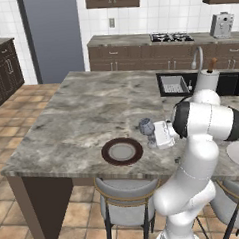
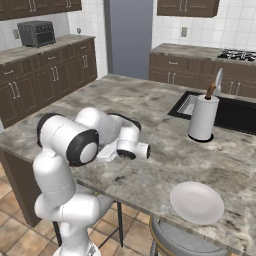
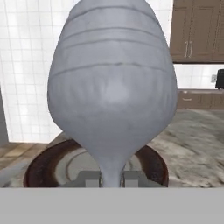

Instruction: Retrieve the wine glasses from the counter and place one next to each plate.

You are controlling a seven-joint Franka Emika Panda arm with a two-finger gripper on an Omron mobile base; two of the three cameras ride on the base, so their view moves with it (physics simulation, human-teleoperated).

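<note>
While the robot's hand (image 1: 153,134) hangs low over the big stone island (image 1: 86,113), its two fingers are squeezed tight on the thin stem of a wine glass (image 1: 146,126). The glass stands up straight, just beside the brown plate (image 1: 122,151). In the hand view the round bowl of the glass (image 3: 113,83) sits in front of that plate (image 3: 39,168). The white plate (image 2: 196,202) lies farther along the island, near the paper towel roll (image 2: 203,117).

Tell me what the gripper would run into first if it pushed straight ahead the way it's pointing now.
The gripper is shut on the wine glass by its stem, so that glass goes with it. Beyond it, the dark-rimmed plate lies low and just ahead; the glass's foot would probably meet it first, though depth is uncertain.
</note>
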